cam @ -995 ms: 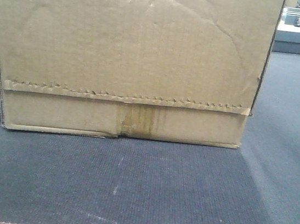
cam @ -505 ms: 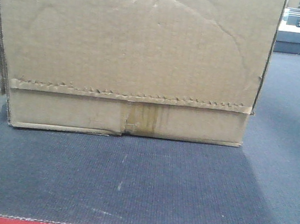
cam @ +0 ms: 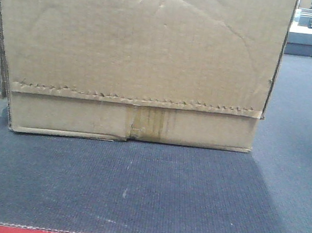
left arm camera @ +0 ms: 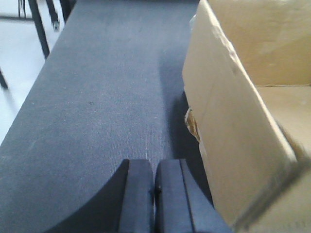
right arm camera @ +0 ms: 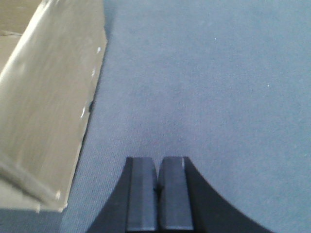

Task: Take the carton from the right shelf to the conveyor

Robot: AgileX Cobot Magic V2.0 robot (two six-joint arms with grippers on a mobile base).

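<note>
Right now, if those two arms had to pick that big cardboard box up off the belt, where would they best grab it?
Probably by its two side walls, one end effector pressing in from each side. The carton sits flat on the conveyor, far too wide for one shut end effector to span. The left one is beside its left wall, the right beside the other.

Pale floor, dark frame legs

Left hand and right hand — both closed, empty.
</note>
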